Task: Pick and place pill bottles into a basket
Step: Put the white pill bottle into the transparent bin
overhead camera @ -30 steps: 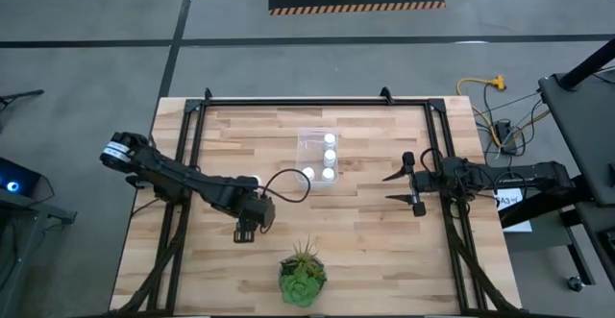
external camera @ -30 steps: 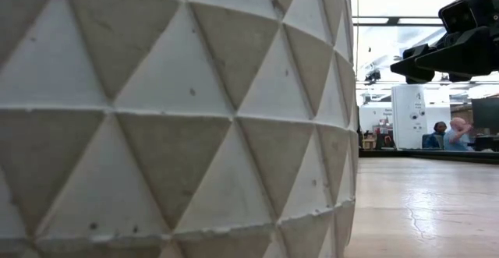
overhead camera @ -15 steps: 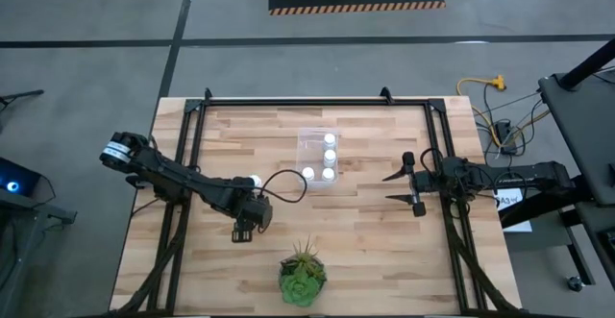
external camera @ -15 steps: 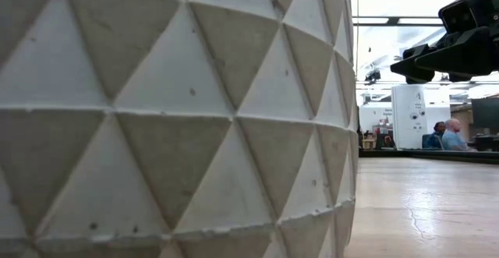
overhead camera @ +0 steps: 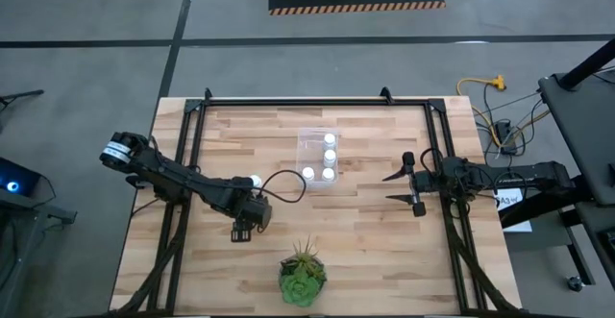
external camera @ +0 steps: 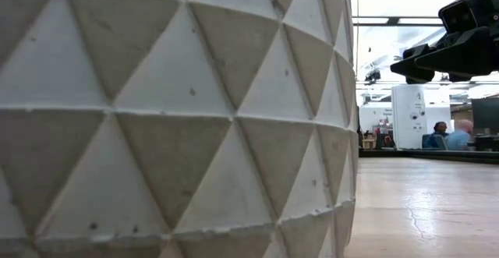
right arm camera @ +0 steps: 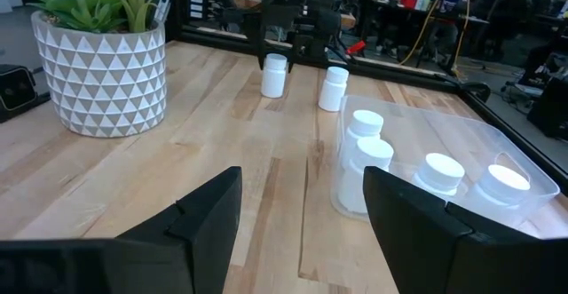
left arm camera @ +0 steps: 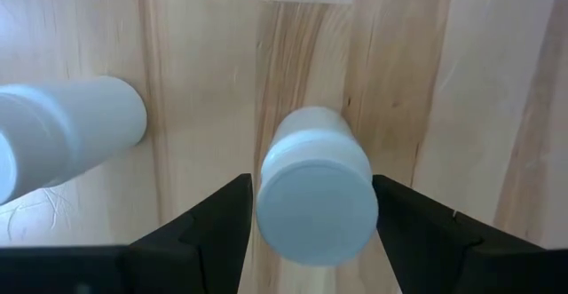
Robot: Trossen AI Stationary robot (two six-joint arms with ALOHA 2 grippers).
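Two white pill bottles stand upright on the wood table left of the clear basket [overhead camera: 318, 155]. One bottle [overhead camera: 256, 179] shows in the high view. The other bottle [left arm camera: 315, 196] stands under my left gripper [overhead camera: 242, 230], which hides it from above. My left gripper [left arm camera: 312, 180] points down, open, with one finger on each side of that bottle's cap; I cannot tell whether they touch it. Several bottles [right arm camera: 426, 174] stand in the basket [right arm camera: 461, 143]. My right gripper [overhead camera: 386, 187] waits open to the right of the basket.
A green spiky plant [overhead camera: 304, 275] in a white triangle-patterned pot [external camera: 171, 118] stands at the near edge and fills most of the low view. A black frame [overhead camera: 307, 102] runs along the table's far and side edges. People sit in the room beyond.
My left gripper has shifted slightly toward the table's left edge, over the nearer bottle. The other bottle's cap, partly covered by the arm before, now shows in the high view.
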